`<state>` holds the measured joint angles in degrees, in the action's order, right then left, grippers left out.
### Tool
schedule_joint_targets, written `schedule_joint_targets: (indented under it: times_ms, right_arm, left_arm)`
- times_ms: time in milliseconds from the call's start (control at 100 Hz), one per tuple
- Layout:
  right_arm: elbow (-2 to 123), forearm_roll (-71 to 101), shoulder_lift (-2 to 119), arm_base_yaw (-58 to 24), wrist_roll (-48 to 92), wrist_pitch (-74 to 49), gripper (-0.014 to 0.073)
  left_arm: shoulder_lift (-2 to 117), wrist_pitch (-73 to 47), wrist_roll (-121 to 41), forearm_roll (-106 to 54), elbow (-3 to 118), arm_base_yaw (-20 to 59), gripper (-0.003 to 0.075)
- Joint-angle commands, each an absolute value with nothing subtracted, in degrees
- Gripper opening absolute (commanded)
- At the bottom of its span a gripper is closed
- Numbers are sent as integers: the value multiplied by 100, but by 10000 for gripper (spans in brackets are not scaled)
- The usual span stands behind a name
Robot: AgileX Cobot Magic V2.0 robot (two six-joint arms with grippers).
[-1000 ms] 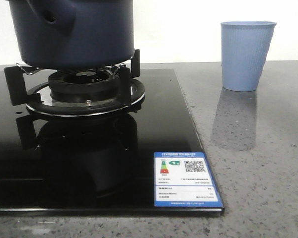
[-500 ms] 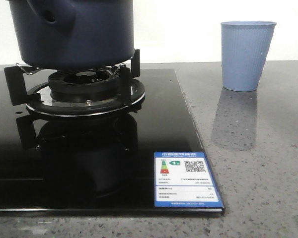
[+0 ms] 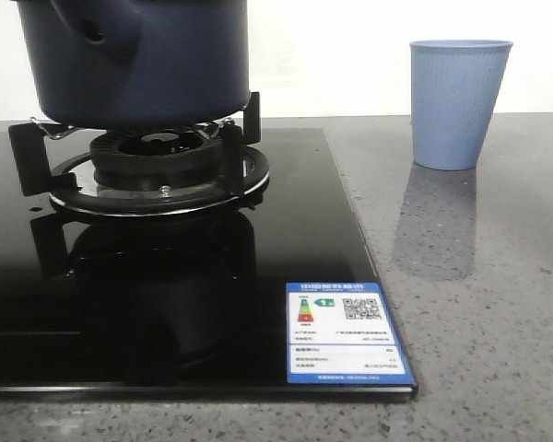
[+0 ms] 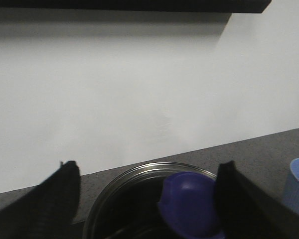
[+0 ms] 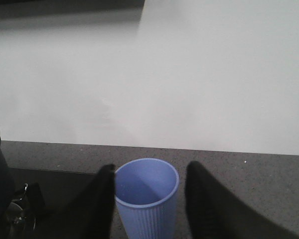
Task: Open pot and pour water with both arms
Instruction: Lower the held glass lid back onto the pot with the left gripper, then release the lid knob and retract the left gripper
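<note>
A speckled grey counter (image 3: 479, 304) is running under everything, with a white wall standing behind it. Nearest, at about six o'clock, a blue energy label (image 3: 347, 334) is sitting on the corner of the glossy black hob (image 3: 166, 304). Farther back, at ten o'clock, the pot (image 3: 138, 60) is resting on the burner stand (image 3: 157, 175), its lid with a blue knob (image 4: 189, 206) in place. At two o'clock the light blue cup (image 3: 459, 101) is standing upright, well apart from the pot. The left gripper (image 4: 147, 204) is hanging spread wide over the lid, the right gripper (image 5: 149, 209) spread either side of the cup.
</note>
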<state>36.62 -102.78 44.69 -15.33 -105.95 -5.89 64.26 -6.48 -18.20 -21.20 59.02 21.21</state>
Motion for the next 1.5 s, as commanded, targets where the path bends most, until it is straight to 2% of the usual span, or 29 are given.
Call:
schedule_joint_targets:
  times_ms: [0, 60, 130, 260, 370, 690, 800, 980, 1490]
  right_arm:
    - [3801, -10536, 4335, -1529, -10580, -794, 50]
    - [3801, -10591, 4280, -1529, -10580, -757, -71]
    - [3801, -10621, 4199, -1529, -10580, -616, -74]
    - [3723, -10649, 3951, -1529, -10569, -159, -74]
    - [3282, -10649, 3596, -1529, -10561, -102, -74]
    - [1277, -10649, 1898, -1529, -10561, -564, -74]
    - [1104, -10649, 1500, -1529, -10561, -668, -74]
    - [1051, -10649, 1424, -1529, -10561, -698, -74]
    - [1051, -10649, 1424, -1529, -10561, -655, -74]
  left_arm:
    - [6069, -462, -1771, -2115, 5992, 1926, 291]
    - [5913, -507, -1771, -2115, 5892, 1798, 134]
    - [5698, -549, -1771, -2035, 5741, 1708, -20]
    - [5167, -481, -1771, -1853, 5258, 1686, -19]
    - [4563, 111, -1771, -1878, 4441, 1686, -19]
    - [2479, 698, -1771, -2305, 1897, 1686, -19]
    - [1939, 698, -1771, -2558, 1353, 1686, -19]
    - [1568, 941, -1771, -2793, 1068, 1686, -19]
    - [1566, 1091, -1771, -2793, 1068, 1686, -19]
